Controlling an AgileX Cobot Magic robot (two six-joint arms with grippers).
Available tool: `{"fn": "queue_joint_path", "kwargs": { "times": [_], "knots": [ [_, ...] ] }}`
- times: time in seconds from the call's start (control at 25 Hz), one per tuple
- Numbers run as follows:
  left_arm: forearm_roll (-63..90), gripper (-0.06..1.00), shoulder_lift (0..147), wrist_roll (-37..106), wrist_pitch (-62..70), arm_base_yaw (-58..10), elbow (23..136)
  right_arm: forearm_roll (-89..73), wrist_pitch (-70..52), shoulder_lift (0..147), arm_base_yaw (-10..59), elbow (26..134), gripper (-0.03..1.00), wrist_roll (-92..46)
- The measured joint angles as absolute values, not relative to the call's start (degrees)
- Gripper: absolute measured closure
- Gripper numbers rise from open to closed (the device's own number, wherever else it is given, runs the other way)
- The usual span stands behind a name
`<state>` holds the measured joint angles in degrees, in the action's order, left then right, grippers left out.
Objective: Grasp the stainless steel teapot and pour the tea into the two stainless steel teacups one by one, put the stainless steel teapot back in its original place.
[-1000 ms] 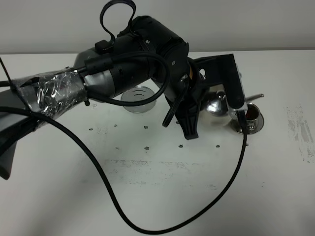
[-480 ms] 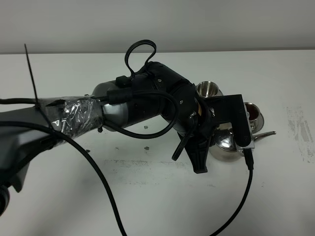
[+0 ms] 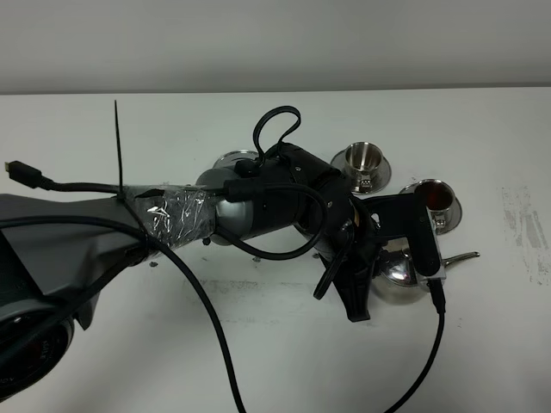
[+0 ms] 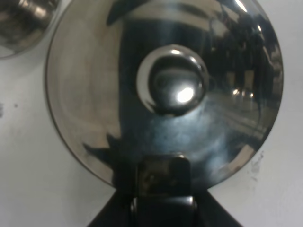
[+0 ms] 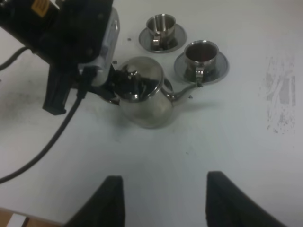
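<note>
The left arm reaches across the white table [image 3: 491,344] to the right side. Its left gripper [image 5: 112,90] is closed tight on the handle side of the shiny teapot [image 5: 142,99]. The teapot sits low over the table with its lid on, and the round knob [image 4: 173,85] on the lid shows from right above in the left wrist view. The pictures do not show whether the pot's bottom touches the table. Its thin spout [image 3: 463,257] points away from the arm, toward the right side of the table, and its tip is near the cup with tea [image 5: 202,53]. That cup has dark brown tea in it and stands on a round steel saucer [image 5: 218,70]. The other cup [image 5: 161,24] stands just beside it on its own saucer, farther from the teapot, and shows only shiny steel inside. The flat steel disc [image 3: 231,160] lies on the far side of the left arm, well apart from the teapot, and the arm hides part of it. A black cable [image 3: 207,327] hangs from the arm and curls over the table. The right gripper [image 5: 165,182] is spread wide over bare table on the near side of the teapot, and it grips nothing.
</note>
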<state>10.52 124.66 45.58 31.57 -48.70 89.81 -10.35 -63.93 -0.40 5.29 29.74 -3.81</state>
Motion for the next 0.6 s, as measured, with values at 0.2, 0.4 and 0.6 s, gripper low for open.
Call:
{"fn": "queue_joint_path", "kwargs": {
  "times": [0.2,0.4,0.6],
  "knots": [
    [10.96,0.7,124.01,45.81,32.96,-48.7,89.78,-10.35,-63.93,-0.4,5.29,29.74,0.58,-3.81],
    [5.09,0.7,118.69,43.62,35.52,-47.51,89.71,-10.35,-63.93,-0.4,5.29,29.74,0.58,-3.81],
    [1.51,0.7,116.04,42.78,37.82,-40.99,92.71,-10.35,-63.93,-0.4,5.29,29.74,0.58,-3.81]
  ]
}}
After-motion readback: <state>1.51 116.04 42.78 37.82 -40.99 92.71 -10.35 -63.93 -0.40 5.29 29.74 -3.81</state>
